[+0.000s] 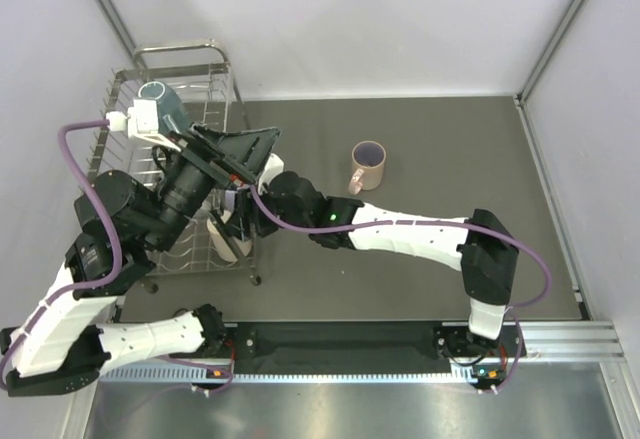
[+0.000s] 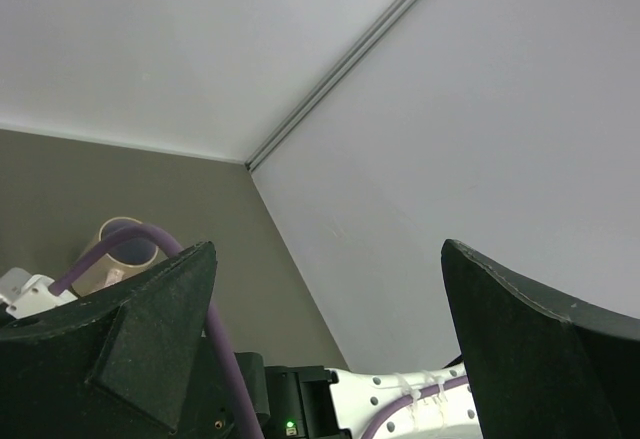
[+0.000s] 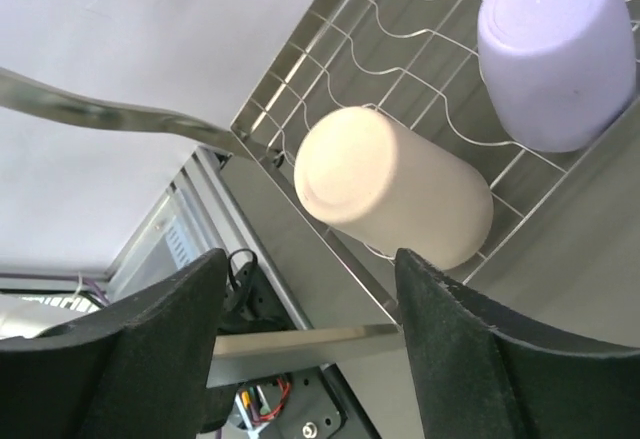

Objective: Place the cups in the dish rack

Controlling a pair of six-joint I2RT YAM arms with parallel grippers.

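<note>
While your right claw (image 3: 310,259) hangs spread, pinching nothing, just beside the beige tumbler (image 3: 395,194) lying at the edge of the silver wire dish rack (image 3: 400,29), a sloppy pull-back could roll it out; your left claw (image 2: 328,249), spread and empty, crowds that arm.

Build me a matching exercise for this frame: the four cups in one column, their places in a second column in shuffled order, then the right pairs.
Cups
1. pink handled mug
2. beige tumbler
3. lavender tumbler
4. teal cup

Places
A. in the dish rack, at its edge, just ahead of the right pincer
B. toward the rack's far end
C. on the table, outside the rack
D. in the rack, farther from the pincer than the beige tumbler

Pairs: 1-C, 2-A, 3-D, 4-B
</note>
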